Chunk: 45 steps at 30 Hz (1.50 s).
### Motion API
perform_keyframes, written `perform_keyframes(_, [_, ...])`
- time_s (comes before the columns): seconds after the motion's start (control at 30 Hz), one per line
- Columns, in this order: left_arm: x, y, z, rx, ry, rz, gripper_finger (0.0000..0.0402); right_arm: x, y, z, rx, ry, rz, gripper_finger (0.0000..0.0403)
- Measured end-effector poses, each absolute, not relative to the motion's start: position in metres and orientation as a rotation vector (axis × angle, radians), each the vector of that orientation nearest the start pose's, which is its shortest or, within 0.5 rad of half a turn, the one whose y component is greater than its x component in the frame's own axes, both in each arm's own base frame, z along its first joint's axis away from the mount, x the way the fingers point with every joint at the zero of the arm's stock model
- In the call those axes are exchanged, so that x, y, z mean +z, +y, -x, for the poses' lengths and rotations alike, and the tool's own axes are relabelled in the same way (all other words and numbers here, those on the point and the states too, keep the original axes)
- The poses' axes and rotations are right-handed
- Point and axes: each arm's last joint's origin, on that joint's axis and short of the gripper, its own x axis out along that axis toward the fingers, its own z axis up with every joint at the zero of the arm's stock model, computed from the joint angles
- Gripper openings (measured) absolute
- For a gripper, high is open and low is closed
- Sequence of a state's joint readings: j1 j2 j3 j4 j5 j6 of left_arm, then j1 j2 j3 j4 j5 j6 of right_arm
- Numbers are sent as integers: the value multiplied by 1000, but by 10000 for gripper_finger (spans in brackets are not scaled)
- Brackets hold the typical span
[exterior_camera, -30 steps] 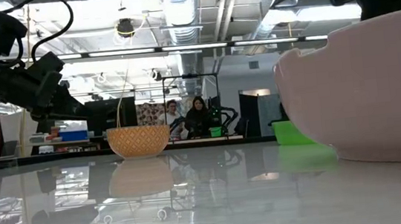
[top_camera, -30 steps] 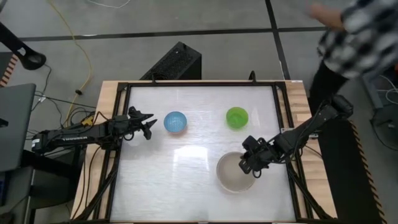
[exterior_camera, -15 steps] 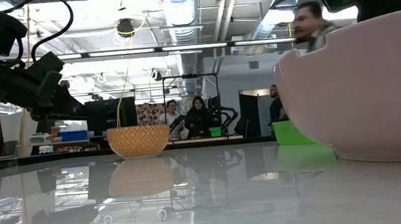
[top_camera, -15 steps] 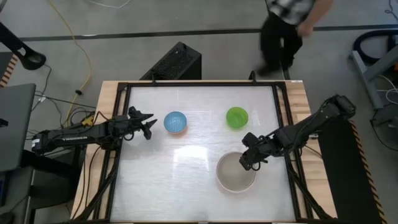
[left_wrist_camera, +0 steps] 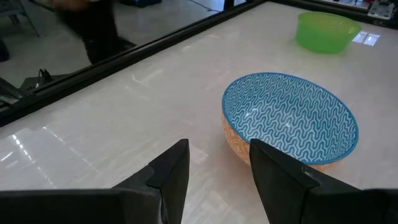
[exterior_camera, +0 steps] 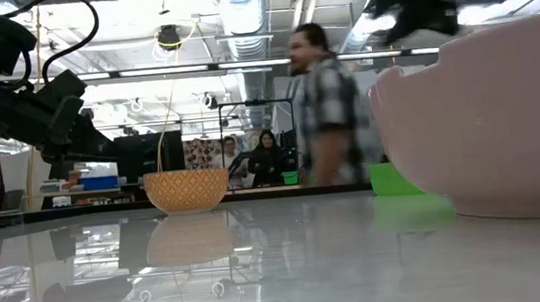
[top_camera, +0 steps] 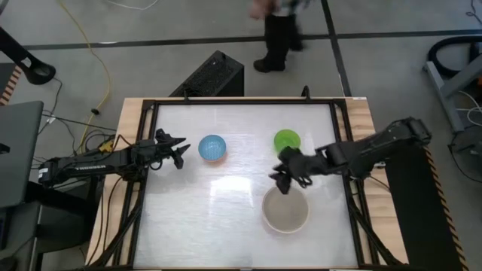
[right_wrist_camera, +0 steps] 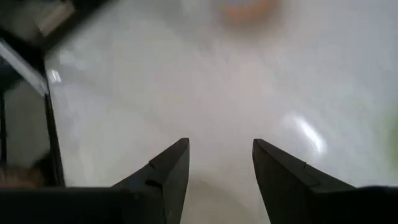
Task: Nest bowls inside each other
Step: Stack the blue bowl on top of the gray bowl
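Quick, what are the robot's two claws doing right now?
Left gripper: jaws open, empty, beside the blue bowl.
Right gripper: jaws open, holding nothing.

No text, label or number can be read anywhere.

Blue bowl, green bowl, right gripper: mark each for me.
blue bowl (top_camera: 212, 147), high view, centre of its patterned inside.
green bowl (top_camera: 287, 140), high view, middle of its inside.
right gripper (top_camera: 281, 179), high view, midway between its open fingertips, between the two nearer bowls.
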State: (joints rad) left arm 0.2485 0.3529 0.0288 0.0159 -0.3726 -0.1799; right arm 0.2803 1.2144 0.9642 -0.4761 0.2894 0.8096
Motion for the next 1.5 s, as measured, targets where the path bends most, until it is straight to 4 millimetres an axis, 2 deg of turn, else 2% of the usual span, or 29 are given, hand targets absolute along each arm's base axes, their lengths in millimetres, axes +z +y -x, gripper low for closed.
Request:
perform_keyframes(0.1, [145, 38, -108, 642, 256, 153, 158, 284, 49, -264, -275, 557, -501, 194])
perform_keyframes(0.23, [145, 38, -108, 643, 256, 153, 158, 273, 34, -294, -191, 505, -365, 198])
perform_keyframes(0.43, [145, 38, -108, 643, 256, 153, 158, 244, 8, -344, -88, 368, -217, 209])
perform_keyframes(0.57, [145, 38, -108, 642, 256, 153, 158, 223, -11, -367, -71, 328, -85, 223])
perform_keyframes(0.7, [145, 38, -108, 643, 256, 153, 158, 209, -22, -392, -76, 383, 6, 234])
perform_keyframes(0.8, [145, 38, -108, 643, 256, 153, 158, 203, -24, -411, -59, 443, 78, 235])
perform_keyframes(1.13, [145, 38, -108, 641, 256, 153, 158, 201, -26, -467, -1, 676, 225, 235])
perform_keyframes(1.27, [145, 38, -108, 642, 256, 153, 158, 198, -28, -483, -16, 742, 282, 235])
perform_keyframes(1.5, [145, 38, -108, 642, 256, 153, 158, 182, -29, -500, 14, 866, 327, 232])
